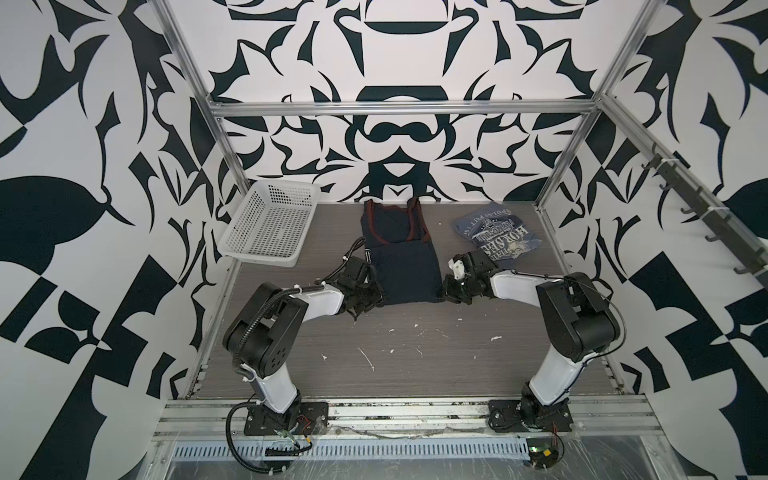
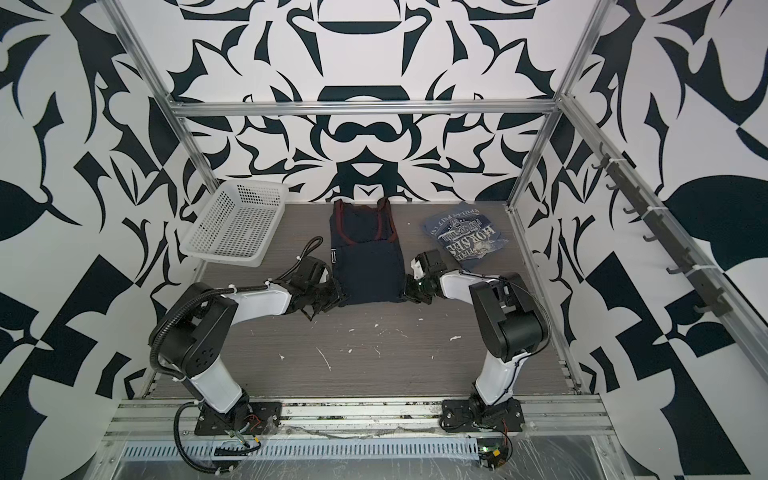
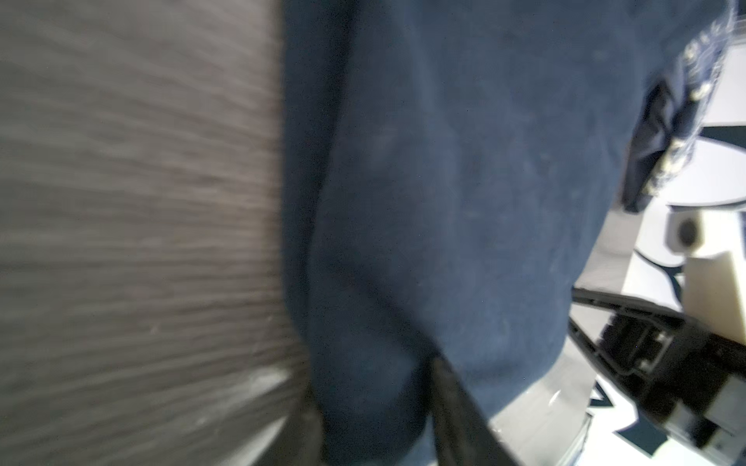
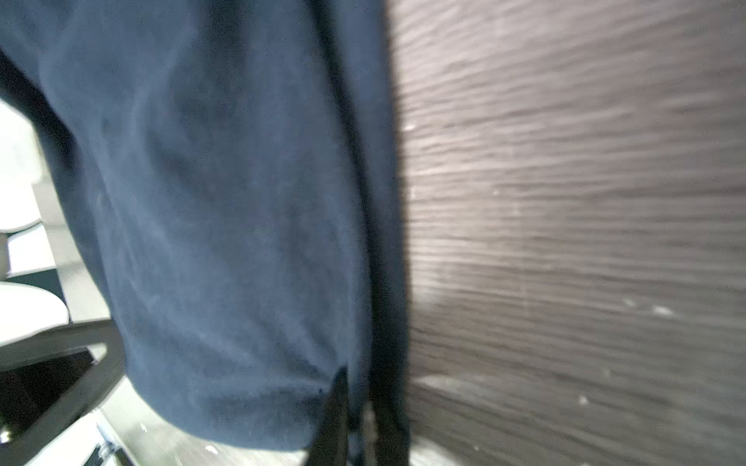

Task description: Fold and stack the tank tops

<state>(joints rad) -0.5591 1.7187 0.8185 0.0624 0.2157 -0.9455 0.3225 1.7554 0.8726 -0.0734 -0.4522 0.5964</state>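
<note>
Near part of the table (image 1: pixel 415 357) bare wood grain with white flecks. Just beyond, both arms meet at the near hem of the navy tank top (image 1: pixel 405 266), one at each corner. Left gripper (image 1: pixel 377 296) is pinched on the left corner, cloth bunched between its fingers (image 3: pixel 456 403). Right gripper (image 1: pixel 443 292) is clamped tight on the right corner (wrist views are blurry, but the cloth clearly runs between the fingers). The navy top lies mid-table, red-trimmed straps toward the far wall. Blue tank top (image 1: pixel 494 237) lies folded at far right, print up, well apart from the navy one. White basket (image 1: pixel 257 259) at far left, tilted.
</note>
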